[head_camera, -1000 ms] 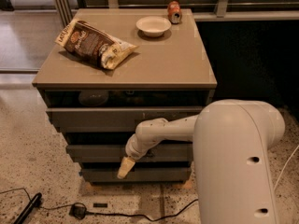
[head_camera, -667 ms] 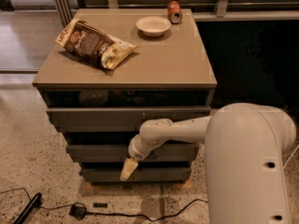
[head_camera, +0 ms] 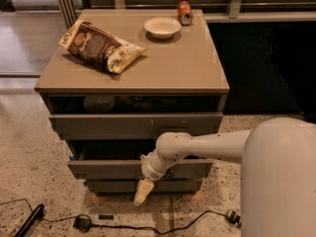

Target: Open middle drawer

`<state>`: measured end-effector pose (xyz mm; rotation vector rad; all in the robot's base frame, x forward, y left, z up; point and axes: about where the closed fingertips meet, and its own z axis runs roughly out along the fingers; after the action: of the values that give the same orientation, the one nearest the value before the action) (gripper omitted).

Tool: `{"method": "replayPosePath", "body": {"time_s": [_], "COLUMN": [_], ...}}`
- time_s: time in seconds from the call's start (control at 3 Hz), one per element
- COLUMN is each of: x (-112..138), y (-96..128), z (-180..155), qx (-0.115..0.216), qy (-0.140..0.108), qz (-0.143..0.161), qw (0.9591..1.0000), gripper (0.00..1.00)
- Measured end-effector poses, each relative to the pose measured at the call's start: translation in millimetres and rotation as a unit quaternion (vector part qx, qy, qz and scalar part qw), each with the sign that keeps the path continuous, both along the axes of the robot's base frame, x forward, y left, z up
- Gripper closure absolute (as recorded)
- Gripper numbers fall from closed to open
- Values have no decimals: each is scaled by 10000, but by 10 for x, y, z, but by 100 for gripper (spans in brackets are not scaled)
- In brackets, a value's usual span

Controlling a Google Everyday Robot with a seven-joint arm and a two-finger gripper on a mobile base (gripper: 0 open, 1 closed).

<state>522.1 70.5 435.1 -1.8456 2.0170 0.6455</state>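
Observation:
The middle drawer is a plain grey-taupe front under the taller top drawer front. It stands a little out of the cabinet, with a dark gap above it. My gripper, with pale cream tips, points down in front of the lower drawer fronts. It hangs just below the middle drawer's front edge and overlaps the bottom drawer. My white arm reaches in from the right across the middle drawer front.
On the cabinet top lie a chip bag, a white bowl and a can. The top drawer is also partly out. A black cable and plug lie on the speckled floor in front.
My gripper has moved away from the cabinet and slightly right. The middle drawer front appears to have come out a little, and the gap above it is wider.

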Motion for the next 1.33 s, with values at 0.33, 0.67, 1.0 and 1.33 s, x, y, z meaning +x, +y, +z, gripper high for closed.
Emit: {"method": "replayPosePath", "body": {"time_s": [0.33, 0.67, 1.0, 1.33], "x": [-155, -398, -401, -476], "y": [-39, -127, -151, -175], "z": [-29, -31, 5, -21], "qx": [-13, -13, -5, -6], "qy": [53, 97, 128, 163], "qz": [154, 378, 428, 481], "qw": [9999, 9992, 9990, 9987], "gripper": [0, 0, 0, 0]}}
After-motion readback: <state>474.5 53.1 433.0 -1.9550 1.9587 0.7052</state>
